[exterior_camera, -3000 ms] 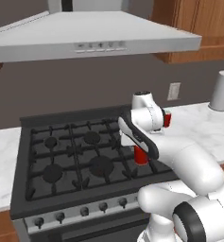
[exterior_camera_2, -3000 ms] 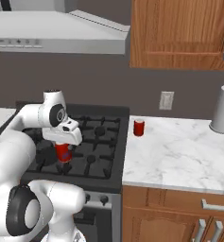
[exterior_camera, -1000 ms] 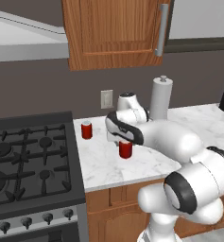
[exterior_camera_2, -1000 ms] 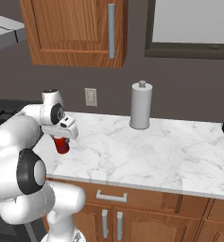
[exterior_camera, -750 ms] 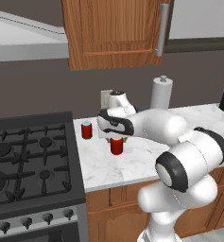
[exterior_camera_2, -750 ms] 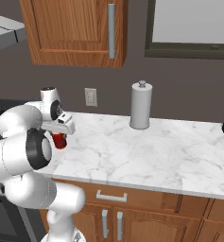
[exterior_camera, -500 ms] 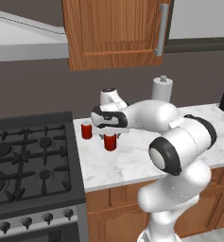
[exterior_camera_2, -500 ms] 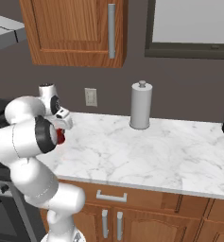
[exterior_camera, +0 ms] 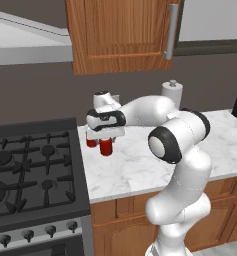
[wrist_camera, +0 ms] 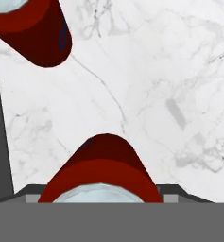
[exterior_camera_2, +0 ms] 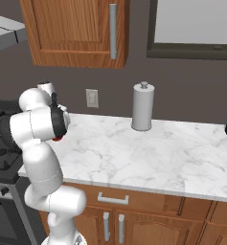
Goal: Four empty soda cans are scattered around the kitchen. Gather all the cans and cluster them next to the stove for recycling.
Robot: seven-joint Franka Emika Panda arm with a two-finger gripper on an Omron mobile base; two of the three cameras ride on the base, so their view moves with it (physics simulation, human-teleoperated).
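Hand view: gripper [wrist_camera: 100,201] clasping upright soda can [wrist_camera: 100,168] at bottom centre, second can [wrist_camera: 35,30] standing apart toward upper left, nearer stove [exterior_camera: 30,170].

Red cans [exterior_camera: 106,146], white-veined marble counter [exterior_camera: 140,170]

Red soda can [exterior_camera: 106,146], silvery top, upright in my grip over the marble counter, near the stove [exterior_camera: 35,175]. A second red can [exterior_camera: 91,142] stands upright just beside it, toward the wall. The stove's black grates and front knobs lie alongside.
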